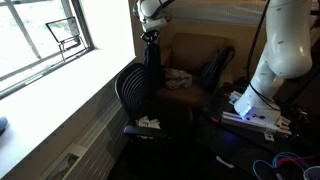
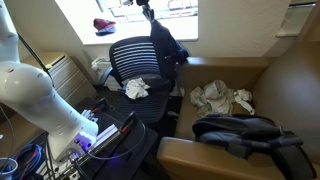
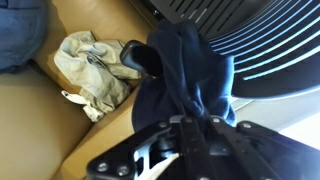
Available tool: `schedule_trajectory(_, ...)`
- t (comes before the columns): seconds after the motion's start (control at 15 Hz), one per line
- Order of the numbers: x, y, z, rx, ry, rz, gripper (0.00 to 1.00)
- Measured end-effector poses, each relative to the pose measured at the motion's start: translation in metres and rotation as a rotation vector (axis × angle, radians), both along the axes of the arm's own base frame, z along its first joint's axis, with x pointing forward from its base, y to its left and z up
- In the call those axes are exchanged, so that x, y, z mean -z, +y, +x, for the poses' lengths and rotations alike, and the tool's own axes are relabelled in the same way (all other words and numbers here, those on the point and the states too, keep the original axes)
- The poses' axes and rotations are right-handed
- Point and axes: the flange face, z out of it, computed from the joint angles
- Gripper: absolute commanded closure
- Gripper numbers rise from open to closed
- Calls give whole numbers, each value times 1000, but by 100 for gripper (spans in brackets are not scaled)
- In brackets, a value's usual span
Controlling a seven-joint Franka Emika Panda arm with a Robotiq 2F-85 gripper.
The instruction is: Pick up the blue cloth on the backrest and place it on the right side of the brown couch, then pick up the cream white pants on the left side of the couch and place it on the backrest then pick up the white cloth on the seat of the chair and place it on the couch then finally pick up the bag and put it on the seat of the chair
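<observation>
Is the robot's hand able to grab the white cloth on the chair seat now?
Probably not yet: the gripper is shut on the blue cloth above the backrest. Nothing covers the white cloth, though.

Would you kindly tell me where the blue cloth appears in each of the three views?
In an exterior view: the blue cloth hangs at upper centre.
In an exterior view: it hangs at top centre.
Wrist view: it fills the middle.
Shared landmark: the black mesh backrest, right beside the cloth in all three.
</observation>
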Motion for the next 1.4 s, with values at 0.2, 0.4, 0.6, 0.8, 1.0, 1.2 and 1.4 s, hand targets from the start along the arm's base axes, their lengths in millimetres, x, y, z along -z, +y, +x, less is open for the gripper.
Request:
schedule_trajectory(0.2, -28, -44, -33, 110, -47, 88, 93)
schedule_trajectory(0.4, -42, -56, -57, 109, -75, 139, 98)
schedule_trajectory(0.6, -39, -63, -59, 203, -86, 121, 98)
schedule_trajectory(0.8, -36, -137, -67, 382, -99, 105, 98)
schedule_trajectory(1.0, -38, -234, -92, 566, -113, 87, 98)
schedule_trajectory(1.2, -40, -326, -132, 747, -125, 68, 98)
schedule_trajectory(1.4, -36, -393, -174, 906, -115, 81, 93)
